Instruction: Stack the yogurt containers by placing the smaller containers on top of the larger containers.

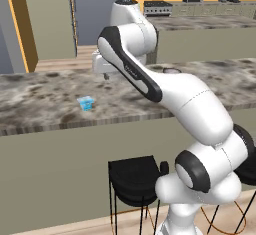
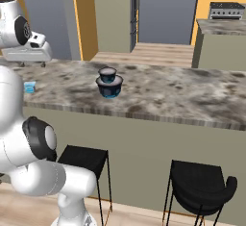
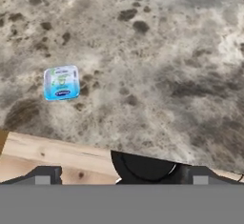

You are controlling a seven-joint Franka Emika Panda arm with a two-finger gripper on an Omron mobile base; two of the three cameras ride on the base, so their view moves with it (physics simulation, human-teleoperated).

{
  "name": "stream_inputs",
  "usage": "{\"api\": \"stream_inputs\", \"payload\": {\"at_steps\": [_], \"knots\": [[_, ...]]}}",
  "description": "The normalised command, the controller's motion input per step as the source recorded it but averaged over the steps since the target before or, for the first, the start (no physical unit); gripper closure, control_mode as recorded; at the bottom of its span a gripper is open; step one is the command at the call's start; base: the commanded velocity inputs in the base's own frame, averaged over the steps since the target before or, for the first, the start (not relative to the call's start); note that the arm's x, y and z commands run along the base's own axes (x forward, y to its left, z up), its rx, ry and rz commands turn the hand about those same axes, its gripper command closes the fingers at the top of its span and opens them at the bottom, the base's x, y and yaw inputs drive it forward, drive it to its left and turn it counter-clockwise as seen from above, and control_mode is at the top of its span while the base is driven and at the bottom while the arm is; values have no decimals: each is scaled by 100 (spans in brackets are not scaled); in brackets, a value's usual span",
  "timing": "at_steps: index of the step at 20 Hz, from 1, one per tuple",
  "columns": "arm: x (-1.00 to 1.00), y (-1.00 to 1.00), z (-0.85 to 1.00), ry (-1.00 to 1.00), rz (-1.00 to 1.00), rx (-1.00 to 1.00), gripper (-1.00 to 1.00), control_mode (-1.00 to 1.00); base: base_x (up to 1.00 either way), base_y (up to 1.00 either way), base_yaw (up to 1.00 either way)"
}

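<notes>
1. A light-blue yogurt cup [image 1: 86,103] is seen standing alone on the mottled grey-brown stone surface [image 1: 45,96], towards its near edge; in the hand view the same cup [image 3: 61,82] is shown from above, with a pale printed top.
2. In the right base view a dark-blue round yogurt cup [image 2: 110,87] is seen farther along the surface [image 2: 182,95], well apart from the light-blue yogurt cup [image 2: 30,87]. A smaller dark cup [image 2: 107,73] is seen resting on top of it.
3. The claw [image 1: 106,75] is held above the surface, to the right of the light-blue yogurt cup and apart from it; nothing is gripped.
4. In the hand view the two dark fingertips [image 3: 45,175] are seen spread wide apart at the bottom edge, with a black stool seat [image 3: 143,166] visible between them below the surface edge.
5. Black stools [image 2: 199,184] are set against the front of the surface.
</notes>
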Motion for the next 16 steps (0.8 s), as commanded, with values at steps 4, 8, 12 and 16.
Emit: {"api": "stream_inputs", "payload": {"at_steps": [4, 8, 12, 16], "knots": [[0, 44, -4, 3, 5, 0, -100, -100, 0, 0, 0], [0, 44, -10, 3, 4, 0, -100, -100, 0, 0, 0], [4, 38, -9, 3, 5, 0, -100, -100, 0, 0, 0], [19, 33, -17, 0, 4, 0, -100, -100, 0, 0, 0]]}}
